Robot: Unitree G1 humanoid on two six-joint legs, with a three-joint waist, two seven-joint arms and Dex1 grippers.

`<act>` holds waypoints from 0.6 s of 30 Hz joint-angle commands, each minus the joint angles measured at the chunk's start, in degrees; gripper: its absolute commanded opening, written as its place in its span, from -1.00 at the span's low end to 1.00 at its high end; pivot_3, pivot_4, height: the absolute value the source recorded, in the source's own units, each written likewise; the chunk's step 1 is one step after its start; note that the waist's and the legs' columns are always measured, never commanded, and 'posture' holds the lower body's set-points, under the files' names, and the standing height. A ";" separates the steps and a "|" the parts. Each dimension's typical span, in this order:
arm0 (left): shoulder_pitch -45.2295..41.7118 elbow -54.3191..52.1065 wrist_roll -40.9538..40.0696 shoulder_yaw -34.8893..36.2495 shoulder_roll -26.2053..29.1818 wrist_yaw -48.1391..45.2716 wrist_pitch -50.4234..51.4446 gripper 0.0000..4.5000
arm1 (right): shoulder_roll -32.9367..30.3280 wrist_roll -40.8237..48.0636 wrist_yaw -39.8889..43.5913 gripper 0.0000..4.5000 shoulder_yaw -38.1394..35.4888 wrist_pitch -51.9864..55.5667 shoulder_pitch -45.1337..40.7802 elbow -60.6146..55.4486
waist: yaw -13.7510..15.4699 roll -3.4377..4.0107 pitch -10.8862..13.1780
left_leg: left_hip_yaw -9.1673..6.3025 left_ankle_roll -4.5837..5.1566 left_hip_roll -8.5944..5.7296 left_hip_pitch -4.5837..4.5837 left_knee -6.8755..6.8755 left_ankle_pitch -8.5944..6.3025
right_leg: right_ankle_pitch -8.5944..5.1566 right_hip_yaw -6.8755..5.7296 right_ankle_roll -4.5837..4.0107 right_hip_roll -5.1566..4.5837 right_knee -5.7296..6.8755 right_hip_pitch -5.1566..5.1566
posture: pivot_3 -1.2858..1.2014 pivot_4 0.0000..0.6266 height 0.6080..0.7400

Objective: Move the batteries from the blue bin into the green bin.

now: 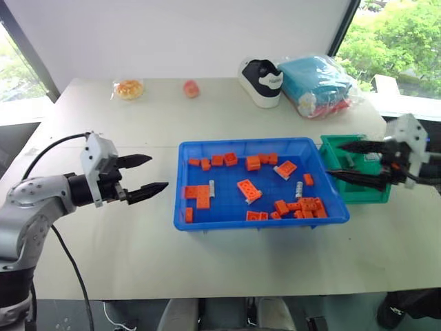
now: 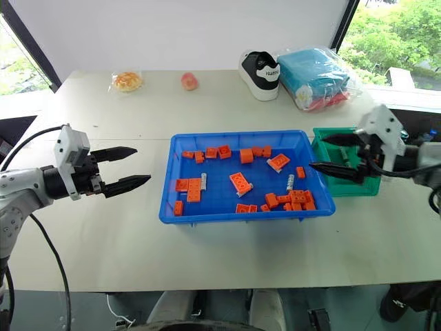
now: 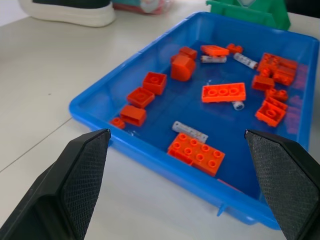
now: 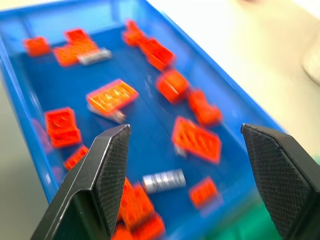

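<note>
Batteries (image 1: 299, 189), slim grey-silver metal cylinders among orange toy bricks (image 1: 249, 190) in the shallow bright-blue plastic tray (image 1: 180, 185), look light, rigid and slippery, best pinched mid-length across the barrel; both grippers' jaws stand spread, empty.

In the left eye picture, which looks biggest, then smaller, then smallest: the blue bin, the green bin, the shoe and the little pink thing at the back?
1. blue bin, by far the biggest
2. green bin
3. shoe
4. pink thing, smallest
</note>
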 commanded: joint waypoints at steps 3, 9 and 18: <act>-1.11 -2.78 -1.48 0.81 3.60 -3.45 0.53 1.00 | 10.25 -6.81 4.21 0.85 16.38 -2.25 -14.14 4.25 | -0.57 -0.02 -0.01 | 0.03 0.03 0.07 -0.02 0.01 0.02 | 0.07 0.04 -0.11 0.09 0.07 -0.04 | 0.03 -0.52 0.57; 1.14 -6.15 -2.13 1.39 5.88 -5.51 0.96 1.00 | 24.33 -16.11 2.00 0.98 27.45 -8.55 -22.47 15.30 | -0.74 -0.18 -0.06 | -0.01 0.00 0.03 -0.13 0.20 0.01 | 0.31 0.08 -0.14 0.09 0.59 -0.17 | 0.03 -0.52 0.57; 4.67 -9.46 -2.16 2.46 8.01 -6.63 0.66 1.00 | 36.04 -22.69 2.65 0.98 32.42 -18.71 -26.75 29.98 | -1.28 -0.10 -0.01 | -0.09 -0.02 0.06 -0.10 0.46 0.00 | 0.24 0.13 -0.27 0.17 0.78 -0.33 | 0.03 -0.52 0.57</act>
